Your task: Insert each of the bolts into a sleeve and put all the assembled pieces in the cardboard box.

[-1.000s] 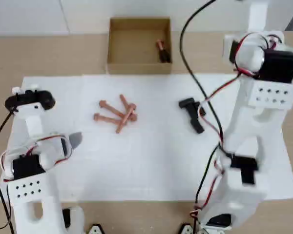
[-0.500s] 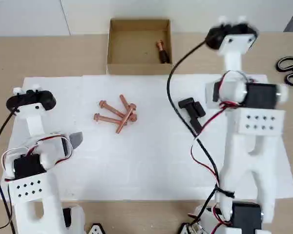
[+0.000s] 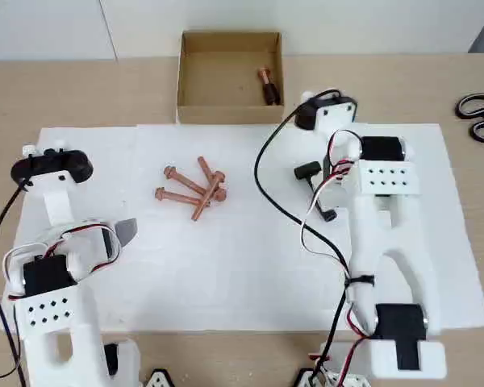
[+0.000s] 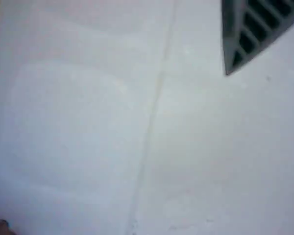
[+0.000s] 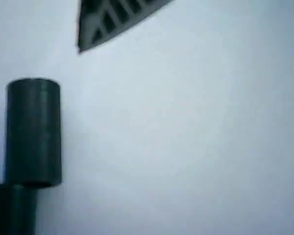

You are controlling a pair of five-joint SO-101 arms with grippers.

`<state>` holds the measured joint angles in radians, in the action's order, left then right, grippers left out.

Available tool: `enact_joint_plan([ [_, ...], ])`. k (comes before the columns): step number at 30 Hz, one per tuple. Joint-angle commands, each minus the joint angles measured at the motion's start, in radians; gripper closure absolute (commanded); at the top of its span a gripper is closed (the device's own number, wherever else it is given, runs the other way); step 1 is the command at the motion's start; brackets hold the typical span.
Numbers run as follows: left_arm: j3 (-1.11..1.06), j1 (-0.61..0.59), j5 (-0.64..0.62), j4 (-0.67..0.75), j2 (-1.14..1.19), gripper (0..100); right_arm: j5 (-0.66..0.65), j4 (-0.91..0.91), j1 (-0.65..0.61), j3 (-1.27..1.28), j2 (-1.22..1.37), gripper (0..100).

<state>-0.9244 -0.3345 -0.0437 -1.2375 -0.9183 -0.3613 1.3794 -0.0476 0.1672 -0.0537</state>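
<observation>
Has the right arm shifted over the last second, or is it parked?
Yes. The right arm has swung left from the right edge of the mat, toward the cardboard box, and now sits over the black sleeves.
</observation>
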Motion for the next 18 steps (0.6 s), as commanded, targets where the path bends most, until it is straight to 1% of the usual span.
enact_joint_plan([
  [1, 0.005, 0.006, 0.003, -0.006, -0.014, 69, -0.074, -0.015, -0.005, -0.006, 0.035, 85.4],
  [6, 0.005, 0.002, -0.04, -0.006, -0.014, 69, -0.112, -0.013, -0.005, -0.063, 0.104, 85.5],
  [18, 0.005, 0.005, -0.04, -0.005, -0.014, 69, -0.127, -0.012, -0.005, -0.256, 0.355, 85.5],
])
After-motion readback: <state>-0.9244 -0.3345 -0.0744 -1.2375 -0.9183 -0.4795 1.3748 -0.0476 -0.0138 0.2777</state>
